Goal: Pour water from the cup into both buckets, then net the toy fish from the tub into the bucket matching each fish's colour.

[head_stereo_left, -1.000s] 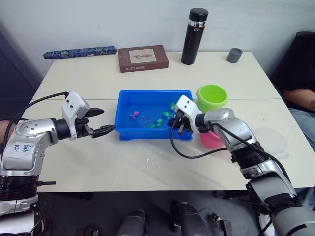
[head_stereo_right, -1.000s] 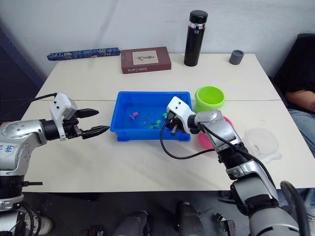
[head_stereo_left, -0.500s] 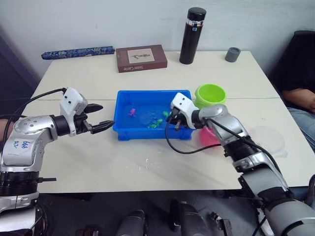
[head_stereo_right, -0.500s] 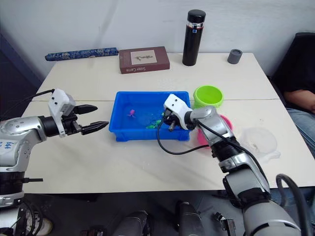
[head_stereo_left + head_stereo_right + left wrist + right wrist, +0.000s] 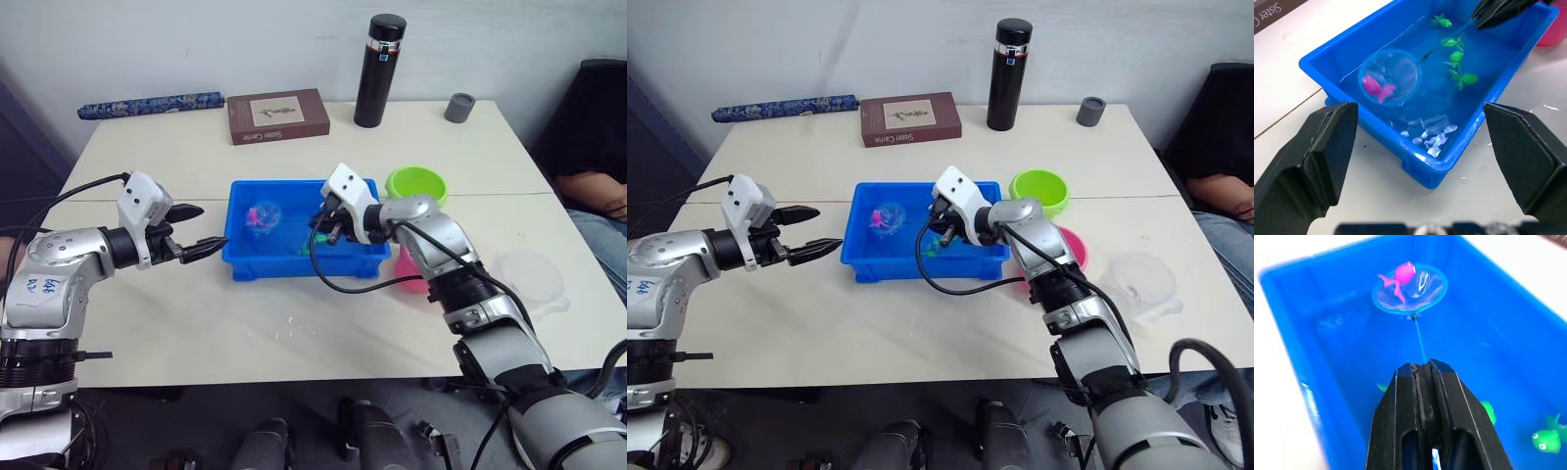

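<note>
The blue tub [image 5: 345,262] sits mid-table, holding water and several green toy fish [image 5: 1456,57]. My right gripper [image 5: 326,221] is over the tub's right half, shut on the thin handle of the net [image 5: 263,215]. The net's blue ring [image 5: 1409,289] is raised at the tub's left part, with a pink fish [image 5: 1403,274] lying in it. My left gripper [image 5: 211,227] stands open just left of the tub, holding nothing. The lime green bucket [image 5: 418,184] and the pink bucket [image 5: 415,277] stand right of the tub. The clear cup [image 5: 534,278] rests farther right.
At the table's back are a tall black flask [image 5: 373,70], a grey cap [image 5: 458,107], a brown book [image 5: 277,116] and a blue patterned roll [image 5: 152,102]. A person [image 5: 600,147] sits at the right edge. Water drops [image 5: 294,326] lie before the tub.
My right gripper has swept the net leftward through the tub and raised it, and a pink fish now lies in it. The left gripper has stayed open beside the tub.
</note>
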You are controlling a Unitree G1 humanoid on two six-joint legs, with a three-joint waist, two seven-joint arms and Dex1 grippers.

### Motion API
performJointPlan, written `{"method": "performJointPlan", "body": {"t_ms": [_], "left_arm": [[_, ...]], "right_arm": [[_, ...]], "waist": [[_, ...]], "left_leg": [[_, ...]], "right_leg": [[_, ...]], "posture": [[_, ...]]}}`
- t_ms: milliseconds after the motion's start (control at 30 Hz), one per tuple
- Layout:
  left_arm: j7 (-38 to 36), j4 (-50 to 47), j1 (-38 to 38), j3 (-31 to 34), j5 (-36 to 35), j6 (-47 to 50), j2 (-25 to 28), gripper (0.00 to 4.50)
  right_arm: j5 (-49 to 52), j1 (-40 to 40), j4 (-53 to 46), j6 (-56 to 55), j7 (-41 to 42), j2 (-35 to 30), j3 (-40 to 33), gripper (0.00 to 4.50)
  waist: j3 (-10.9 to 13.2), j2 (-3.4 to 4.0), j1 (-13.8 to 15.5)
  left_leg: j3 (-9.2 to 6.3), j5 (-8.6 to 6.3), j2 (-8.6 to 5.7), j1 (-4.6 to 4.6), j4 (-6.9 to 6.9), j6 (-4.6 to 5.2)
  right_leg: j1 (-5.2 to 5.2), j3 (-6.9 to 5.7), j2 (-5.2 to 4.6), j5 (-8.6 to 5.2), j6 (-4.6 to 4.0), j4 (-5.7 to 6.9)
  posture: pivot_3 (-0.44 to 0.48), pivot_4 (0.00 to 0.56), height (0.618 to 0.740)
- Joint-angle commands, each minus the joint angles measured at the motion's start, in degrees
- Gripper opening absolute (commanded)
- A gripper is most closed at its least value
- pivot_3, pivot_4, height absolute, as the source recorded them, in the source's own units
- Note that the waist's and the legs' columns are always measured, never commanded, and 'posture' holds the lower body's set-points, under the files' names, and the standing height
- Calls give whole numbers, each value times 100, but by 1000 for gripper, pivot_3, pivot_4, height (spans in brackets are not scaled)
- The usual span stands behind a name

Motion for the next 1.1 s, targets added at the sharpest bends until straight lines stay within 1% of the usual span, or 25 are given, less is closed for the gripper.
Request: {"method": "performJointPlan", "body": {"t_ms": [33,167,300,400,433,533,633,767,867,933,967,1000,1067,1100], "left_arm": [[-113,-49,-252,-12,-180,11,-54,4399],[-281,112,-544,-256,-180,-67,-251,4399],[-485,391,-1032,-574,-177,-194,-602,4399],[-808,557,-1373,-869,-208,-280,-873,4399],[-894,621,-1452,-933,-205,-308,-938,4399],[-1212,876,-1694,-1175,-174,-457,-1174,4399],[-1522,1133,-1935,-1504,-75,-653,-1472,4399],[-1819,1458,-2223,-1722,-8,-881,-1767,4399],[-2045,1718,-2407,-1849,62,-1090,-1961,4399],[-2138,1981,-2550,-1889,115,-1235,-2115,4399],[-2166,2103,-2608,-1896,142,-1292,-2177,4399],[-2194,2223,-2651,-1928,173,-1345,-2266,4399],[-2241,2367,-2697,-1955,221,-1417,-2366,4399],[-2271,2303,-2636,-1990,219,-1398,-2420,4399]], "right_arm": [[267,219,-891,428,13,-205,-290,0],[603,770,-2091,1069,-95,-606,-690,0],[1026,1559,-3439,1679,-208,-1180,-1401,0],[1436,2309,-4500,2194,-280,-1608,-2197,0],[1552,2487,-4735,2327,-320,-1696,-2402,0],[1986,3120,-5499,2821,-428,-1864,-3378,0],[2280,3662,-6079,3247,-535,-1959,-4434,0],[2416,4306,-6502,3506,-655,-2200,-5327,0],[2337,4902,-6728,3398,-691,-2383,-5809,0],[2060,5494,-6878,2990,-688,-2564,-5964,0],[1868,5803,-6929,2686,-688,-2675,-5940,0],[1462,6195,-6968,2143,-728,-2858,-5772,0],[1006,6650,-6966,1434,-793,-3042,-5565,0],[428,7033,-6878,734,-824,-3317,-5308,0]], "waist": [[0,0,10],[0,0,46],[0,-1,167],[0,-1,250],[0,-1,267],[0,-1,270],[-1,1,285],[-1,1,303],[-1,1,303],[-2,1,306],[-2,2,310],[-2,2,311],[-2,2,302],[-3,0,285]], "left_leg": [[1,0,0,0,1,0],[2,0,-1,-1,0,0],[6,0,-1,-4,4,0],[6,0,0,-4,7,1],[6,0,-1,-4,7,1],[7,0,1,-3,7,1],[11,0,2,1,6,1],[10,1,1,1,7,2],[11,2,0,0,6,5],[10,2,1,1,5,5],[11,2,1,0,4,5],[11,2,1,2,4,5],[16,2,-2,5,5,7],[19,3,-2,8,5,8]], "right_leg": [[0,1,0,0,0,0],[0,2,0,0,0,-2],[1,3,0,0,0,-3],[4,4,0,0,1,-7],[5,4,0,0,1,-6],[6,6,0,0,1,-6],[7,9,2,0,1,-4],[12,9,0,1,2,-6],[13,10,0,2,3,-7],[13,10,1,2,3,-7],[12,10,0,2,3,-7],[14,9,1,1,3,-8],[17,12,1,2,5,-7],[19,15,2,3,7,-9]], "posture": [[0,150,740],[0,150,740],[0,150,740],[0,150,740],[0,150,740],[0,150,740],[0,150,740],[0,150,740],[0,150,740],[0,150,740],[0,150,740],[0,150,740],[0,150,740],[0,150,740]]}}
